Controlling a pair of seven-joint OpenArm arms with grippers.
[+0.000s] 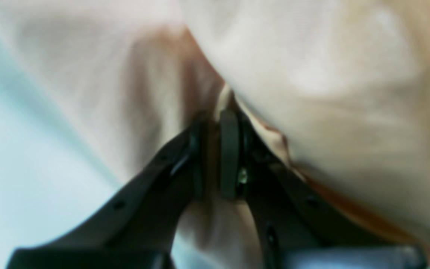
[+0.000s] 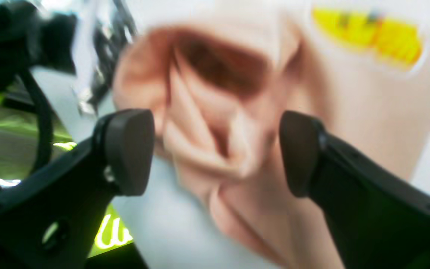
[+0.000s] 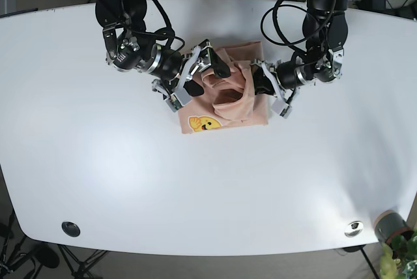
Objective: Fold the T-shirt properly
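Bare desk (image 3: 130, 175) lies wide open in front of the bunched T-shirt (image 3: 228, 96) and out to both ends; the left pincer (image 3: 260, 82) and right pincer (image 3: 195, 73) crowd its two sides, arms and cables blocking the far edge

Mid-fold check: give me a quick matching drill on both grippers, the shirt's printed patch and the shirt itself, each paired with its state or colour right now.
Column one:
1. left gripper
2. right gripper
3. printed patch
4. T-shirt

Column two:
a. yellow
b. open, with bunched cloth between its fingers
c. peach, crumpled in the middle of the white table
d. shut on a fold of cloth

Pairs: 1-d, 2-b, 3-a, 4-c
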